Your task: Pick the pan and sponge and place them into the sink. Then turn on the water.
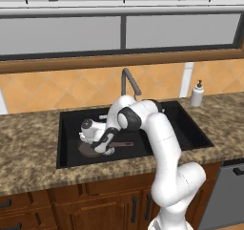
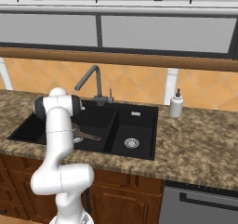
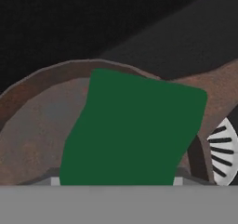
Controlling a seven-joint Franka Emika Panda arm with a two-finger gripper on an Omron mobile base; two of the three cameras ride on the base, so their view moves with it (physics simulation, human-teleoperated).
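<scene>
I've got the hand low in the lg left basin of the black double sink, over the round dark brown pan; thin handle pts right. Green rectangular sponge lies across pan, silver drain beside. Can't tell hand's opening or grip. Grey gooseneck faucet behind; white soap bottle on speckled stone table.

sponge runs off the frame at 6 o'clock, blocking the middle of the pan but not the drain at 3.

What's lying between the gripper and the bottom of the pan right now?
In the hand view, the green sponge lies over the pan.
</scene>
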